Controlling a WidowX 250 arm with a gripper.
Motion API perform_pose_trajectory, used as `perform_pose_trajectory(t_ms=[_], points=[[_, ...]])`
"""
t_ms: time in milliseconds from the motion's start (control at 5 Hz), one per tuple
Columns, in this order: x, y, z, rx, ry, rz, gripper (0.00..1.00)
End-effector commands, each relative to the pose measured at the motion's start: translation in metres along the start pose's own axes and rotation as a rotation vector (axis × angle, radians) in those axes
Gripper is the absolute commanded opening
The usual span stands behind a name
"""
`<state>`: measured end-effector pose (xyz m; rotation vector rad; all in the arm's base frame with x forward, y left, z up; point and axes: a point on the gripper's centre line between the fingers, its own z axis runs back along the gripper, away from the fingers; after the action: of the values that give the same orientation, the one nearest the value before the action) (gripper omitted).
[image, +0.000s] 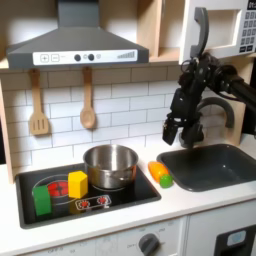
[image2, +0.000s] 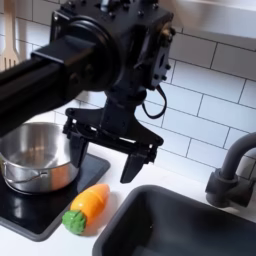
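We have our gripper (image2: 100, 158) hanging with its jaws spread wide and nothing between them, above the carrot (image2: 87, 207), which lies on the table (image: 190, 205) in the lower middle of the second exterior view, between the pot (image: 110, 164) and the sink (image: 212, 166). So nothing is picked up yet (the carrot sits untouched). We count one carrot, one pot, one yellow block (image: 77, 183), one green block (image: 42, 198), two wooden utensils on the wall.
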<state>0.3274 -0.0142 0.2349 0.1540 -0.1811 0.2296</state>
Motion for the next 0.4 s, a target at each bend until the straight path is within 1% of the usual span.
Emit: perform_pose_trajectory(t_ms=[0,200], points=[[-0.024,-0.015,0.016,-0.031,-0.003,-0.068,1.00],[-0.027,-0.023,0.032,-0.049,-0.028,-0.079,1.00]])
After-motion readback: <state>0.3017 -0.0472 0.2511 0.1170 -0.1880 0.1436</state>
